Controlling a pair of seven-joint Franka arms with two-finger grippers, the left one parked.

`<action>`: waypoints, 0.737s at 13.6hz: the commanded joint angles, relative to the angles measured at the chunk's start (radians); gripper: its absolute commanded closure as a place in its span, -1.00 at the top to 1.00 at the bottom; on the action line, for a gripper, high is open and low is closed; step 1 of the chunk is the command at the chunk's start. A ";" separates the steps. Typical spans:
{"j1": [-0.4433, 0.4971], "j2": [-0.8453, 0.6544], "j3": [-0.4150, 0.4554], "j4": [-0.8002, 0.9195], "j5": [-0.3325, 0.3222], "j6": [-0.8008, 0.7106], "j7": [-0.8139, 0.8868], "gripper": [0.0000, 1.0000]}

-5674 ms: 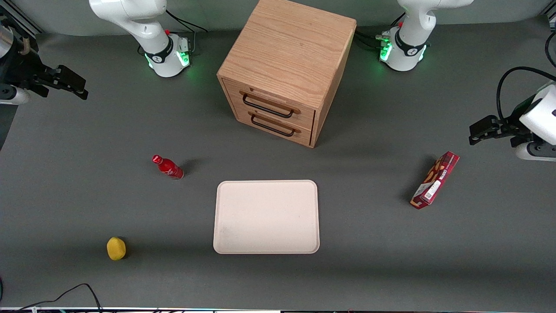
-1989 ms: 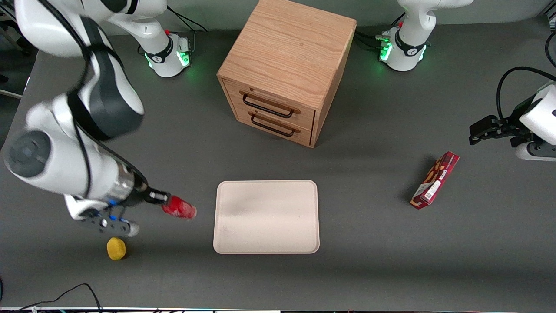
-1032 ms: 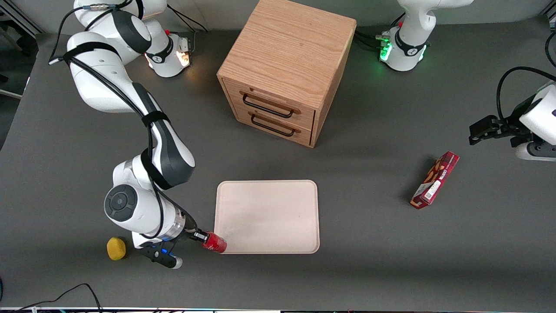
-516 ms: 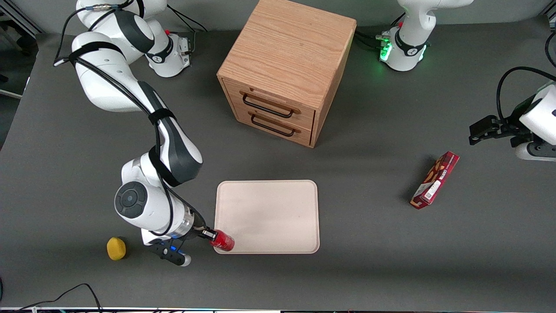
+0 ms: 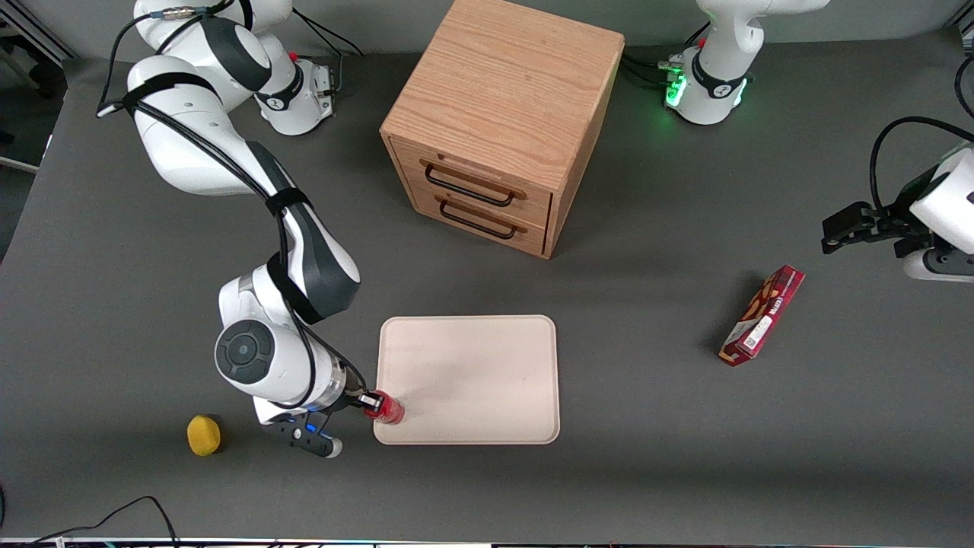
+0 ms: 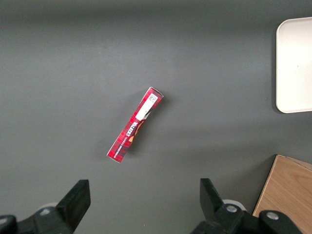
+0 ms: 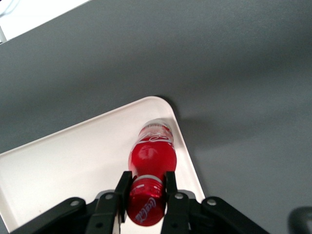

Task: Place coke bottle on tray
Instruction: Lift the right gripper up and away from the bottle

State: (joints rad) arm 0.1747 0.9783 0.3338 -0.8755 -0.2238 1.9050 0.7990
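The tool (image 5: 372, 401) is gripping the coke bottle (image 5: 388, 409) at its neck, its two black fingers (image 7: 171, 192) pressing in just under the red cap, one on each side. It is hanging low over the corner of the tray (image 5: 487, 358) that is nearest the front camera and toward the working arm's end of the worktop (image 5: 647, 457). In the right wrist view the tool (image 7: 146, 191) is pointing down at the coke bottle (image 7: 152, 156), whose base is sitting just inside the rounded corner of the tray (image 7: 68, 161), close to the low rim; whether the base is actually touching the tray surface cannot be told.

Half a second ago the bottle was lying a little closer to the camera, overlapping the tray's near edge; now it is sitting slightly farther from the camera and more fully within the rim. The arm's wrist is also standing a touch nearer the tray than before. Two seconds ago the bottle was being carried in the air, well apart from the tray.

A yellow lemon-like object (image 5: 203, 435) is resting on the worktop near the arm's wrist, away from the tray. The wooden cabinet (image 5: 502, 122) is standing farther from the camera than the tray. The red snack box (image 5: 762, 315) is lying toward the parked arm's end, and neither has moved.
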 commanded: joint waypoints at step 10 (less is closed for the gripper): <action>-0.061 -0.500 0.022 -0.211 -0.026 -0.320 -0.194 1.00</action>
State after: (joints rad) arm 0.1532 0.6783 0.3923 -0.8520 -0.2421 1.5826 0.6811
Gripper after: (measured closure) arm 0.000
